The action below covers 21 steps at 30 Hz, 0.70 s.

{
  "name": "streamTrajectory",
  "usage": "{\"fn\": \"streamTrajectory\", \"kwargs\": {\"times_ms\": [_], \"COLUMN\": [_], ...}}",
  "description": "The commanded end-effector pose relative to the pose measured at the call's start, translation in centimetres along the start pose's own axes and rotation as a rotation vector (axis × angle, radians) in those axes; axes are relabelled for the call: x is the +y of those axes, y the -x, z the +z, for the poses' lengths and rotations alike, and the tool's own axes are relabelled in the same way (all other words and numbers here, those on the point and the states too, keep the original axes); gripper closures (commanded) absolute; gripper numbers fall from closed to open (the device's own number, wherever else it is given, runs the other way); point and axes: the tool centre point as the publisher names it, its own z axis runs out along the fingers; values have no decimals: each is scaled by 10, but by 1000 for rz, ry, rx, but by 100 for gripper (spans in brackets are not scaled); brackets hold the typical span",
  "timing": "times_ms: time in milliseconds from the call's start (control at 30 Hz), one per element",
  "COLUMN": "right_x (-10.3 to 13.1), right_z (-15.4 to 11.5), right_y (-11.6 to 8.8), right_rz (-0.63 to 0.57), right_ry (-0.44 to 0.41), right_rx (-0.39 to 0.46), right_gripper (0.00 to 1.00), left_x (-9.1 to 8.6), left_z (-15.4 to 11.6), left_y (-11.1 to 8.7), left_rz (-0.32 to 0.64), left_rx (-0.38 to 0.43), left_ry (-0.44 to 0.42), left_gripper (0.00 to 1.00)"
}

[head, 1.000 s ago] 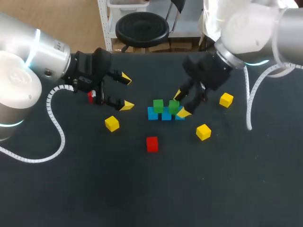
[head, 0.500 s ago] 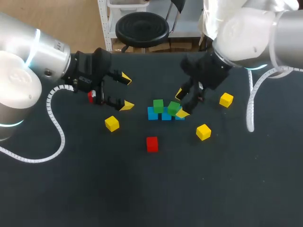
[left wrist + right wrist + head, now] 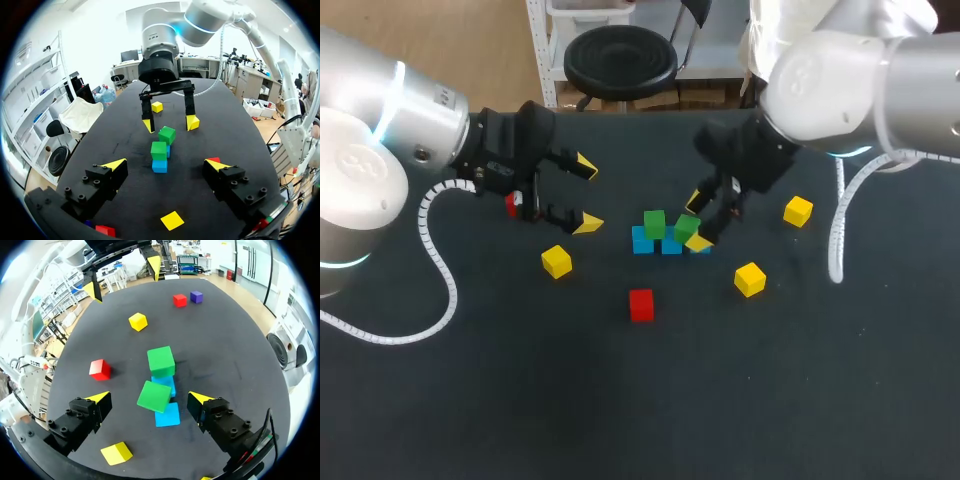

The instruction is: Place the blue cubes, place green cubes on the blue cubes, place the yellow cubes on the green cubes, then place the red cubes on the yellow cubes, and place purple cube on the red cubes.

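Edging left, the right end effector (image 3: 695,221) stands open around a tilted green cube (image 3: 154,396) atop the blue cubes (image 3: 642,241). The left end effector (image 3: 587,195) is open too.

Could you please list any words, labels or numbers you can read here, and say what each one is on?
None can be read.
The cubes, such as the tilted green cube and the red cube, have plain faces.
The table shows no print.
A small dark mark on the left arm is too small to read.
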Motion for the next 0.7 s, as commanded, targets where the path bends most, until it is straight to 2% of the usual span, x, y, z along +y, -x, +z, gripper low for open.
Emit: {"fn": "streamTrajectory", "kwargs": {"times_ms": [33, 167, 300, 367, 400, 567, 667, 700], "right_x": [-5, -6, -7, -7, -7, -6, -5, -5], "right_z": [3, 3, 3, 2, 2, -1, -2, -2], "right_y": [3, 2, 0, -2, -2, -3, -3, -3], "right_rz": [-1, -1, 7, 11, 12, 10, 7, 7], "right_ry": [8, 7, 7, 6, 6, -1, -7, -10], "right_rx": [7, 10, 11, 11, 11, 15, 19, 19], "right_gripper": [0, 2, 17, 36, 51, 65, 85, 89], "left_x": [-1, -1, -1, -1, -1, -1, -1, -1], "left_z": [0, 0, 0, 0, 0, 0, 0, 0], "left_y": [-2, -2, -2, -2, -2, -2, -2, -2], "left_rz": [3, 3, 3, 3, 3, 3, 3, 3], "left_rx": [-7, -7, -7, -7, -7, -7, -7, -7], "left_ry": [2, 2, 2, 2, 2, 2, 2, 2], "left_gripper": [0, 0, 0, 0, 0, 0, 0, 0]}}
